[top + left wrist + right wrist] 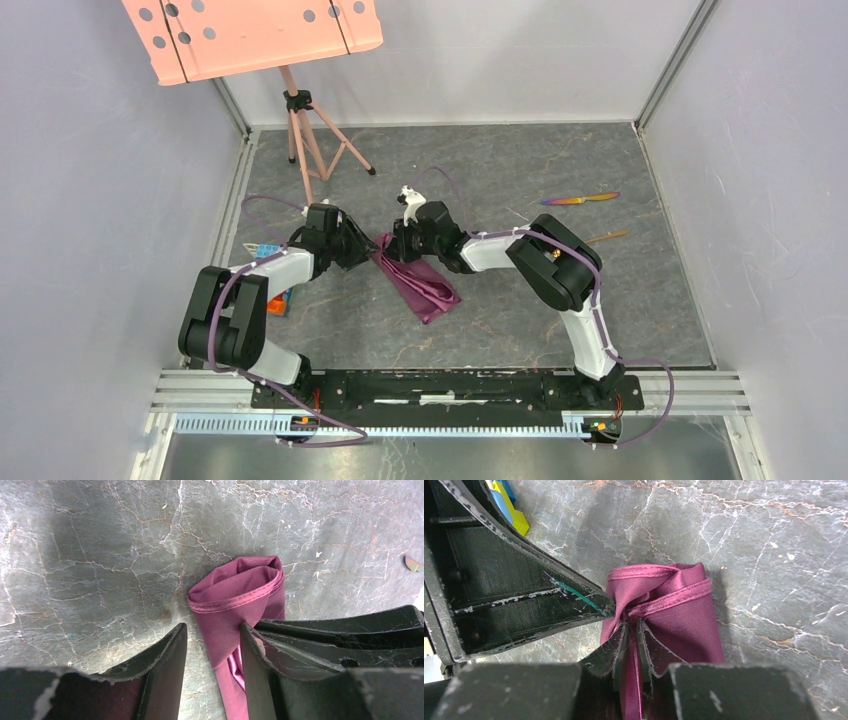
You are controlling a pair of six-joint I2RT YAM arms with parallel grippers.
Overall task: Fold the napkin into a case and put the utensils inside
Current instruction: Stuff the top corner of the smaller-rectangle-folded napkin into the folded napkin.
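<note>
Left of the napkin (425, 285): a small blue-and-orange block (266, 250) is lying on the table (520, 330), partly under the left arm and well apart from the cloth.
Left gripper (214, 629): it is straddling the napkin's far end with its jaws standing apart. The folded hem is rising between the fingers, leaning on one and clear of the other, so the cloth is being bracketed rather than clamped.
Napkin: it is lying as a narrow, bunched strip, with its far end curling into a loose open loop rather than a flat pouch.
Right gripper (632, 626): it is meeting the left gripper at that same far end, with its jaws almost together and pinching a gathered pleat of the hem.
Right of the napkin: the knife (580, 198) and the spoon (608, 237) are lying bare on the table, well apart from the cloth, and nothing is touching them.
Step in hand: folding, by my reading. Both grippers are working one end of the cloth, and no tidy case is showing.
Next move: it is likely calling for the pinched hem to be drawn flat and laid over the strip. The left fingers would be steadying the loop so the thin, slippery cloth is not sliding or bunching further.
</note>
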